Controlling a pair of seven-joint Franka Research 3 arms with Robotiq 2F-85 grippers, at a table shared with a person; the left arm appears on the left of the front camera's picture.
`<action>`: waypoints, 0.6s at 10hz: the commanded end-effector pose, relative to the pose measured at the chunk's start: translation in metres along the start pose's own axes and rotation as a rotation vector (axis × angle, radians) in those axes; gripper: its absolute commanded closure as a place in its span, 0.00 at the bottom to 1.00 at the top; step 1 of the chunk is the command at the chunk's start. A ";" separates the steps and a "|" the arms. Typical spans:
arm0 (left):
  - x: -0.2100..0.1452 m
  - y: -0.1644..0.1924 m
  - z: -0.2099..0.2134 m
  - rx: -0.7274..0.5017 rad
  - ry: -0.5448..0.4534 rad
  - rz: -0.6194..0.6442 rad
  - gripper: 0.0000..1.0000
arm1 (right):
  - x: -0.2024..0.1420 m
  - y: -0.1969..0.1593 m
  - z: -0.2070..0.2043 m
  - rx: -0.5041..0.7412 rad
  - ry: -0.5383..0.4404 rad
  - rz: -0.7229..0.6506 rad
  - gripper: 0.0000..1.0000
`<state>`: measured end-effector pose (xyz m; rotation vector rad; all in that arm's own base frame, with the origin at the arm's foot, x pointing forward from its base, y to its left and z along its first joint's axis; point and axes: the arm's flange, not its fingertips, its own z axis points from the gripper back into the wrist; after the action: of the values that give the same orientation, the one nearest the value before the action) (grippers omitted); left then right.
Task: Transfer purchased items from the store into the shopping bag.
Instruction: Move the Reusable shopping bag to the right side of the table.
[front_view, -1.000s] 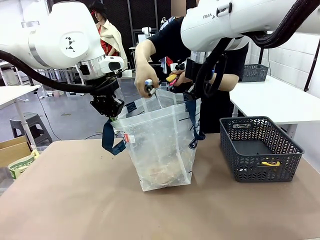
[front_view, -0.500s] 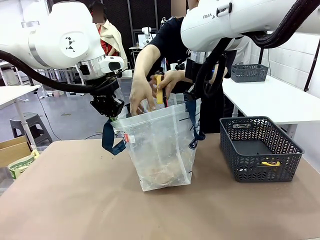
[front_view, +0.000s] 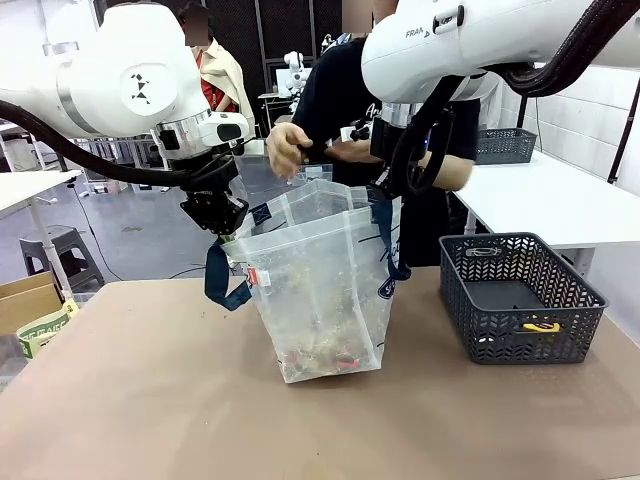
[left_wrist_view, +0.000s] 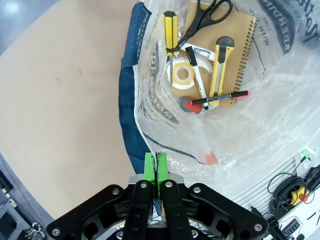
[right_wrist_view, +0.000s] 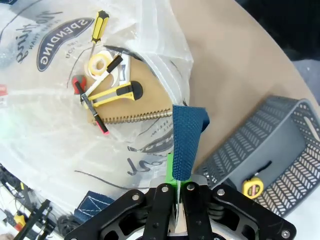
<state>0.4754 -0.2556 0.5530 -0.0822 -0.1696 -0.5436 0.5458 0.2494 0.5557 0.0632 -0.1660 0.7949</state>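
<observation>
Shopping bag (front_view: 320, 290) upright on the table (front_view: 150, 400), mouth spread wide between the two arms.

Left gripper (left_wrist_view: 156, 162) at the bag's left rim: green pads pressed together, pinching the plastic edge just beside the bag's left strap (left_wrist_view: 131, 100).

Right gripper (right_wrist_view: 177, 175) at the bag's right side: pads pinching the right strap (right_wrist_view: 187, 135), whose navy end stands up between them.

Purchased items (left_wrist_view: 205, 65) lie at the bag's bottom, seen through its open mouth:
- brown spiral notebook (left_wrist_view: 240, 45) underneath
- on it, black scissors (left_wrist_view: 207, 15), a yellow-handled screwdriver (left_wrist_view: 170, 30), a tape roll (left_wrist_view: 182, 75), a yellow box cutter (left_wrist_view: 220, 62) and a red-capped marker (left_wrist_view: 220, 97)

Person's hand (front_view: 288, 148) is above the bag's mouth at its far side; what it holds I cannot tell.

Grey mesh basket (front_view: 520, 295) stands apart, right of the bag, with a yellow tape measure (front_view: 541, 326) inside.
</observation>
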 end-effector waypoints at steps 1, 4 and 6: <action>-0.001 0.001 0.000 0.006 0.000 0.011 1.00 | -0.001 -0.001 0.001 -0.001 -0.001 -0.006 1.00; -0.001 0.001 0.000 0.006 0.000 0.011 1.00 | -0.001 -0.001 0.001 -0.001 -0.001 -0.006 1.00; -0.001 0.001 0.000 0.006 0.000 0.011 1.00 | -0.001 -0.001 0.001 -0.001 -0.001 -0.006 1.00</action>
<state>0.4754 -0.2556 0.5530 -0.0822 -0.1696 -0.5436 0.5458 0.2493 0.5557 0.0632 -0.1660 0.7949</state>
